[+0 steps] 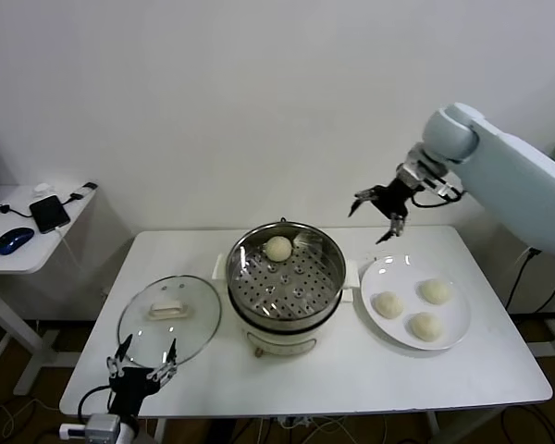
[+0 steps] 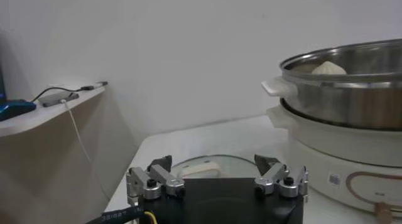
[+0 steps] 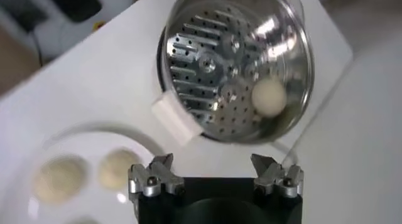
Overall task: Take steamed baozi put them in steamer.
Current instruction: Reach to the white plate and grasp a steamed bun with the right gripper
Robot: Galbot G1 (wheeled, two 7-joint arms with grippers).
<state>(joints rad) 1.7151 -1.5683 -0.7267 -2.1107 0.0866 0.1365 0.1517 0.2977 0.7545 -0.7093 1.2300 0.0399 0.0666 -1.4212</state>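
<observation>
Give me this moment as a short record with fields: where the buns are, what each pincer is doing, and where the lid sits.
buns in steamer: one baozi on the tray of the steamer, far side
buns on plate: three on the white plate
right pincer: open, empty, raised between steamer and plate
left pincer: open, empty, low at the table's near edge
glass lid: flat on the table, left of the steamer

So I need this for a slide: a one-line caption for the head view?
One baozi in the steamer, three on the plate; right gripper open above, left gripper parked by the lid.
</observation>
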